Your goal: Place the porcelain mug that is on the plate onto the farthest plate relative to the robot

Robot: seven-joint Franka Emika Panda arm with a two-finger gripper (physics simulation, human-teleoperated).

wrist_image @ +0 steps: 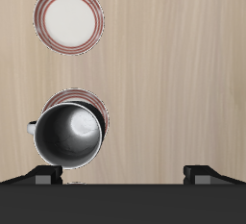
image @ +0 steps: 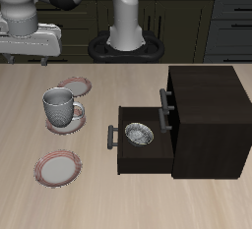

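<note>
A grey-white porcelain mug (image: 61, 108) stands upright on a red-rimmed plate (image: 73, 128) near the middle of the table's depth. In the wrist view the mug (wrist_image: 69, 137) shows its open mouth, with that plate's rim (wrist_image: 77, 97) just behind it. An empty red-rimmed plate (image: 57, 167) lies nearest the table's front edge, and it also shows in the wrist view (wrist_image: 68, 21). My gripper (image: 28, 58) hangs high above the table's back, nearly over the mug. It is open and empty, with the fingertips (wrist_image: 205, 173) spread wide around the gripper's middle (wrist_image: 125, 175).
A third red-rimmed plate (image: 74, 85) lies farther back, behind the mug. A dark cabinet (image: 207, 110) stands beside the plates, its drawer (image: 120, 140) pulled open with a small bowl (image: 139, 133) inside.
</note>
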